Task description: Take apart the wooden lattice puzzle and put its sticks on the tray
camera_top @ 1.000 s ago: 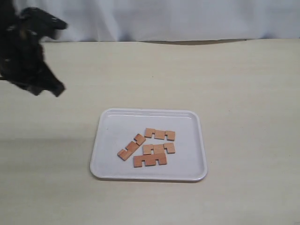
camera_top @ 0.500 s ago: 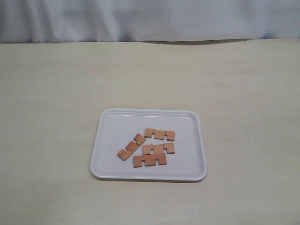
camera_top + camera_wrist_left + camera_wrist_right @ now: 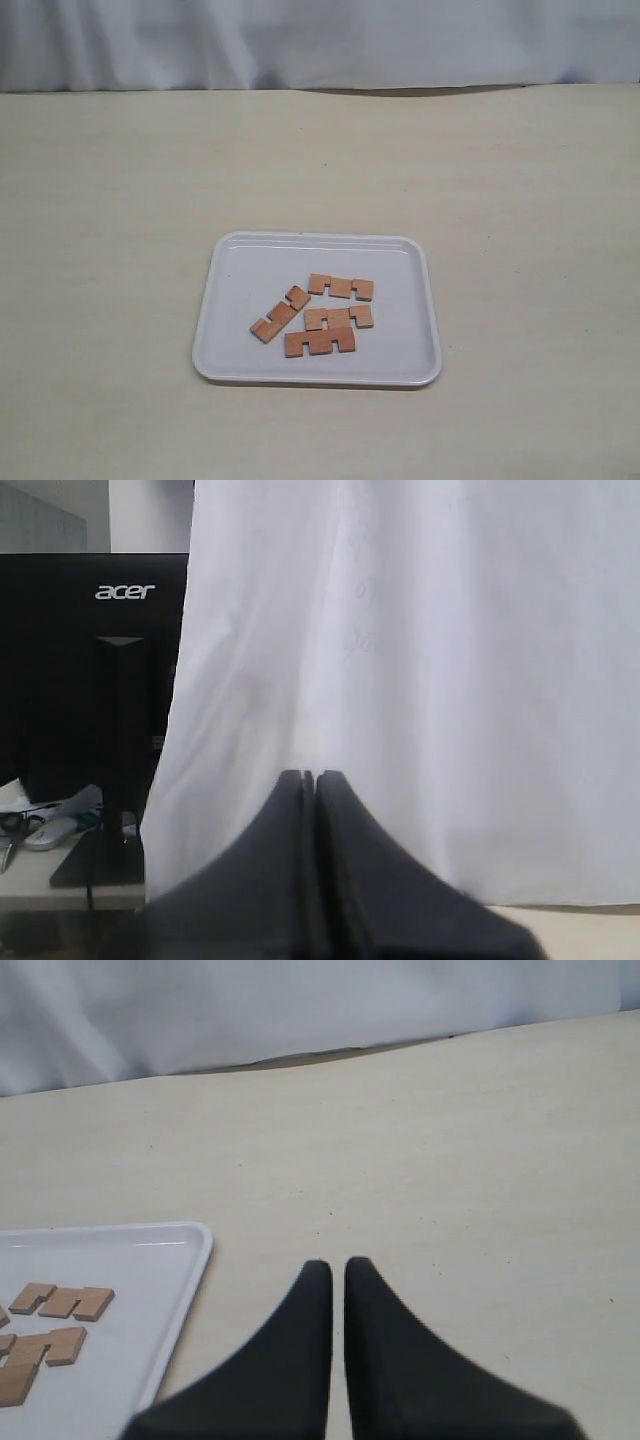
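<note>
The white tray [image 3: 405, 360] lies on the table in the exterior view. On it lie the four reddish-brown sticks apart from one another: one slanted at the left [image 3: 279, 314], one at the top [image 3: 340, 287], one in the middle [image 3: 339, 317] and one at the front [image 3: 319, 342]. No assembled lattice puzzle is in view. Neither arm shows in the exterior view. My left gripper [image 3: 309, 776] is shut and empty, pointing at a white curtain. My right gripper [image 3: 338, 1266] is shut and empty above bare table beside the tray [image 3: 190, 1260], with parts of all four sticks [image 3: 62, 1302] [image 3: 45, 1344] in its view.
A white curtain [image 3: 320, 40] hangs behind the table's far edge. The left wrist view also shows a black monitor [image 3: 90, 680] and desk clutter beside the curtain. Tan table surface [image 3: 520, 200] surrounds the tray.
The left arm, seen at the upper left one second ago, has gone out of the exterior view. The tray and the sticks have not moved.
</note>
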